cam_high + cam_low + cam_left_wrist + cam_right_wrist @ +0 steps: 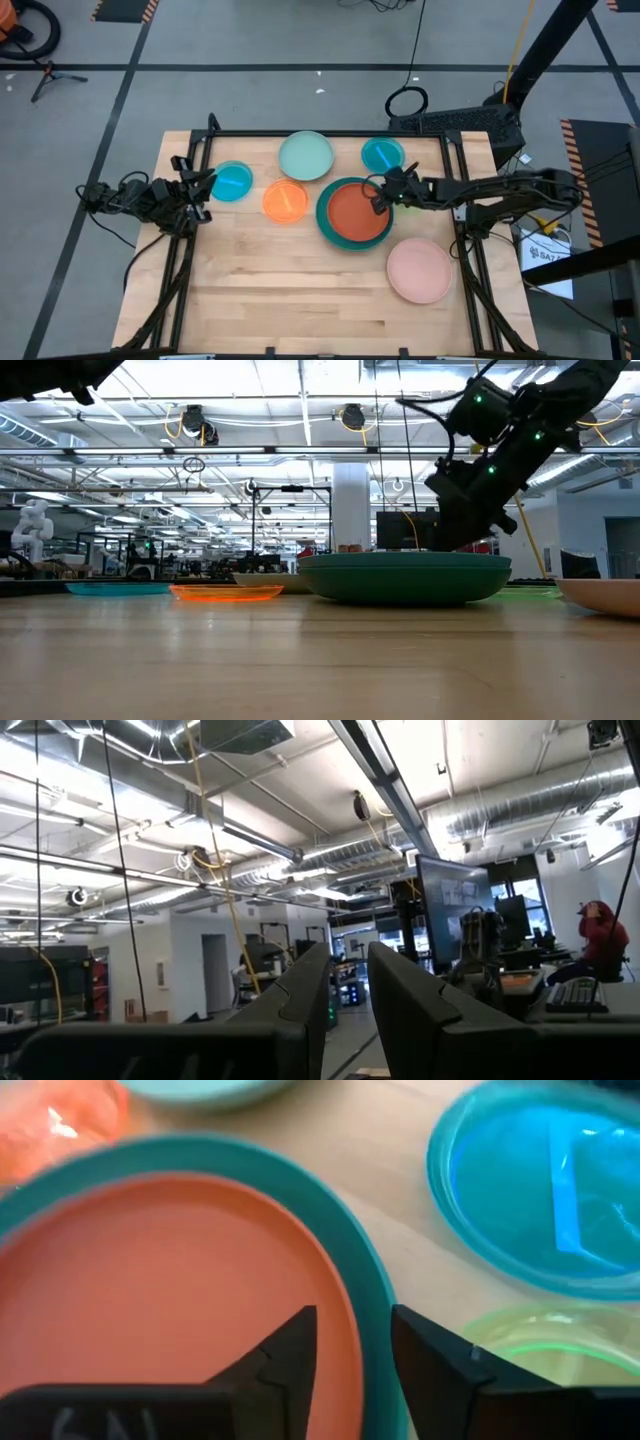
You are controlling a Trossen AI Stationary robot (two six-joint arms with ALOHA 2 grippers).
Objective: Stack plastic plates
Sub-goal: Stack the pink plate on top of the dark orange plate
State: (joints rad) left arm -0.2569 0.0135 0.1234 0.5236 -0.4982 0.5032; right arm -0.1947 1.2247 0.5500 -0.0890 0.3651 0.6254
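Observation:
A red-orange plate [355, 215] lies flat inside a large teal plate [325, 222] at mid-table. My right gripper [383, 193] is open over their far right rim. In the right wrist view [355, 1345], one finger stands over the red-orange plate [150, 1280] and the other over the teal rim [345, 1240]. A lime plate [540, 1345] lies just beyond it. Also on the table are two translucent blue plates [232, 182] [381, 154], a pale mint plate [305, 156], a small orange plate [285, 201] and a pink plate [420, 270]. My left gripper [205, 183] waits open, beside the left blue plate.
Most of the plates lie across the far half of the wooden table; bare wood [290, 290] fills most of the near half. A black frame rail [330, 133] runs along the far edge. The pink plate sits near the right edge. A person sits in the room beyond [598, 935].

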